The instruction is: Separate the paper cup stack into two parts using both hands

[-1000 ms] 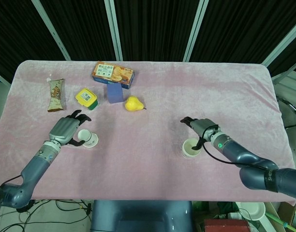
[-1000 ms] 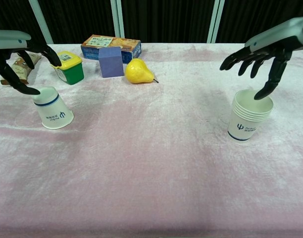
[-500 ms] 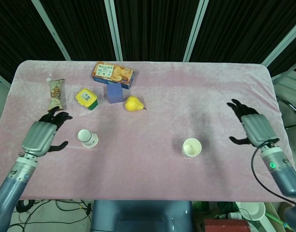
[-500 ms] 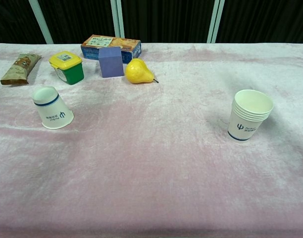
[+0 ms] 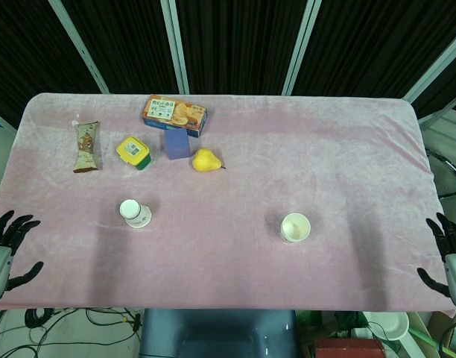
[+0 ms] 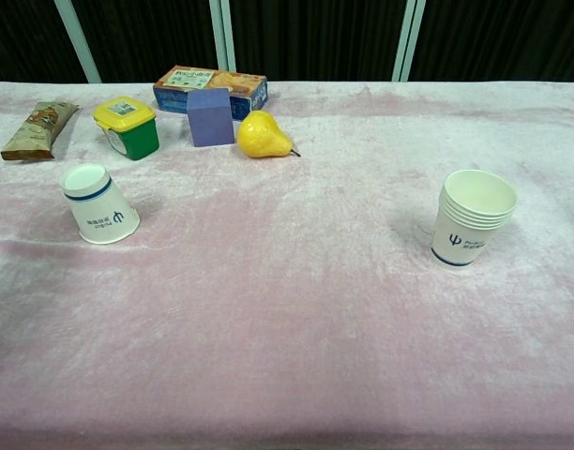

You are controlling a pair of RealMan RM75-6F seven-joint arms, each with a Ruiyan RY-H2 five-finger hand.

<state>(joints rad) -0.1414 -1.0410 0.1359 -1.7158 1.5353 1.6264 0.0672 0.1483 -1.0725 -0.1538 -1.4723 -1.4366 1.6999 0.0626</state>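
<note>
A: Starting at the left edge, why is the left hand (image 5: 3,250) parked off the table?

B: My guess is it has nothing left to do. It sits at the front left corner in the head view with its fingers spread and nothing in them. The chest view doesn't show it at all.

A: And the cup just inboard of it?

B: That's the inverted paper cup (image 6: 99,204), mouth down on the pink tablecloth (image 6: 287,309), base up, with a blue band near the top and a small blue logo on its side. It looks like one part of the split, set well apart from the other.

A: The items behind it?

B: A snack bar wrapper (image 6: 38,129), a green tub with a yellow lid (image 6: 128,127), a biscuit box (image 6: 210,89), a purple cube (image 6: 210,116) and a yellow pear (image 6: 264,136). None of them touches the cups.

A: Further right?

B: The remaining paper cup stack (image 6: 473,218) stands upright, mouth open, several rims nested closely, white with a blue base ring and logo.

A: And the right hand (image 5: 453,267)?

B: At the front right corner, fingers apart, empty. I'd judge the separation done.
</note>
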